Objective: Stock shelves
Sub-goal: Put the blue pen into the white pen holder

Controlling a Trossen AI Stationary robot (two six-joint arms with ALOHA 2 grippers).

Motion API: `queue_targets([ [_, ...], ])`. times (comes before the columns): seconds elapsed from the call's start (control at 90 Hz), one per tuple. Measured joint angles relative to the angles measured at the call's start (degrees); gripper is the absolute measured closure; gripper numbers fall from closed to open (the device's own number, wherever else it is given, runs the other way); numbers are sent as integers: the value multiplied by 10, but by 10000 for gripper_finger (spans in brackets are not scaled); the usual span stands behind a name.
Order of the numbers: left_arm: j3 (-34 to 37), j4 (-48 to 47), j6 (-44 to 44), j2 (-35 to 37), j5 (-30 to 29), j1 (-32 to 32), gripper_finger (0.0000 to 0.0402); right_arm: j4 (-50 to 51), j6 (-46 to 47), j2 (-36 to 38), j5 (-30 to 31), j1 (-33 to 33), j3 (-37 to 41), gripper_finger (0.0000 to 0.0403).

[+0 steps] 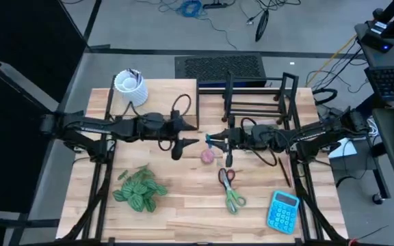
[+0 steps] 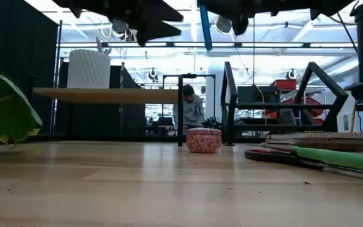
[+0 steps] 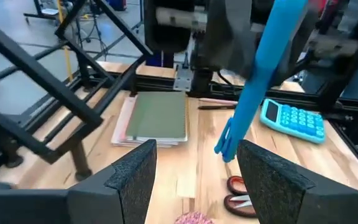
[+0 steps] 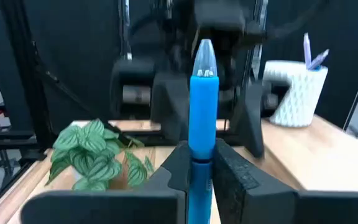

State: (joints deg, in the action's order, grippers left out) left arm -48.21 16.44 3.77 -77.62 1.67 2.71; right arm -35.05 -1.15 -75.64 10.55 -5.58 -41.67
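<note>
Pale plank table. Wooden riser shelf at 11 o'clock carries a white cup; black wire rack at 1 o'clock. My right gripper at centre clamps a blue pen; my left gripper faces it, fingers spread, empty. Small pink tin just below. Plant at 7, scissors at 5, calculator by the 5 o'clock edge. Person seated in the room beyond.
</note>
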Motion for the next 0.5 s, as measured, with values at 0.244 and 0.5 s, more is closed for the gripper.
queue_targets([
  [0.244,0,148,5,-66,13,-18,192,-3,0,0,0,0,0,381],
  [0.5,-14,188,18,-102,16,-28,197,1,0,0,0,0,0,381],
])
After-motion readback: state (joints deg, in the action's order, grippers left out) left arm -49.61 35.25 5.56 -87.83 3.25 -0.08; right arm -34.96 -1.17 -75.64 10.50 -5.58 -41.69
